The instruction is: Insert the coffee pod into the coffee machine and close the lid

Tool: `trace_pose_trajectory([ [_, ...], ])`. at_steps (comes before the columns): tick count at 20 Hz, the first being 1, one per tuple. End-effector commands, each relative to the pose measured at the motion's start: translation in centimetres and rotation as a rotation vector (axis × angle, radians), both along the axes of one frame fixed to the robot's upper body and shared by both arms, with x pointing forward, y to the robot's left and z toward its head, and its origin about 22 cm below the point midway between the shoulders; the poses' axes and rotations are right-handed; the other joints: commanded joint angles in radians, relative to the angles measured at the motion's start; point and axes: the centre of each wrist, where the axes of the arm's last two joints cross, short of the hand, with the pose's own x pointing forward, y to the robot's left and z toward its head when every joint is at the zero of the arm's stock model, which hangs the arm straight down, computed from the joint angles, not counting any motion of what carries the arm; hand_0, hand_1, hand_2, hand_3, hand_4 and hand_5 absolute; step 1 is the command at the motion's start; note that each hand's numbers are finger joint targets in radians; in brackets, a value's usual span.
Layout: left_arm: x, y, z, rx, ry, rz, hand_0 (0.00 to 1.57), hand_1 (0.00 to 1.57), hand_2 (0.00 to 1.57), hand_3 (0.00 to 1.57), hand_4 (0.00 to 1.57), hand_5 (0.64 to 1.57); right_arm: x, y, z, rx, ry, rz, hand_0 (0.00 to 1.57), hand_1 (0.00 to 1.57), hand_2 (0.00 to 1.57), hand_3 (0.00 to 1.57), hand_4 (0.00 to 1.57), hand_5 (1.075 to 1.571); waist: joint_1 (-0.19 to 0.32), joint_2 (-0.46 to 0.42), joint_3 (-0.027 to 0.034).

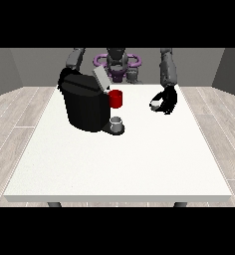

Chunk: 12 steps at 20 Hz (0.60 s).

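Room has grey walls and a pale wood-plank floor (20, 107); a large white table (119, 164) fills the middle w/ its near edge toward the camera and two dark legs showing under that edge. The robot (117, 62) stands behind the far edge, purple rings at its waist. The hand at the view's right (165, 101) hangs low over the table near the far right part, fingers curled round a small pale round thing, the coffee pod (155, 104), which sits just inside the fingertips on the side toward the view's centre (too small to tell its long axis or which way it points). Well apart from those fingers, toward the view's left, stands the black coffee machine (84, 107), a bulky upright body w/ its grey lid (100, 78) tilted up and open at the top right corner. A red part (116, 98) shows on the machine's side facing the pod hand, between machine and fingers. Below it a small grey cup (116, 122) rests on the machine's dark base tray; can't tell what, if anything, is in the cup. The hand at the view's left (64, 77) is at the machine's top rear left corner, mostly hidden by the body, so can't tell how its fingers lie.
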Motion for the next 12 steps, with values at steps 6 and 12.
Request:
trace_pose_trajectory([
  [6, 1.4, -2.2, 0.9, -0.028, -0.004, -0.144, 1.47, 1.47, 1.47, 1.41, 0.61, 1.571, -0.7, 1.1, -2.0, 0.018, 0.090, -0.030, 0.00, 0.00, 0.00, 0.00, 0.44, 1.571, 0.024, -0.056, -0.0037],
  [12, 4.7, -5.7, 6.1, -0.033, -0.022, -0.237, 1.32, 1.32, 1.38, 1.35, 0.58, 1.571, -0.9, -0.2, -4.0, 0.023, 0.117, -0.035, 0.00, 0.00, 0.00, 0.00, 0.47, 1.571, 0.054, -0.126, -0.0029],
])
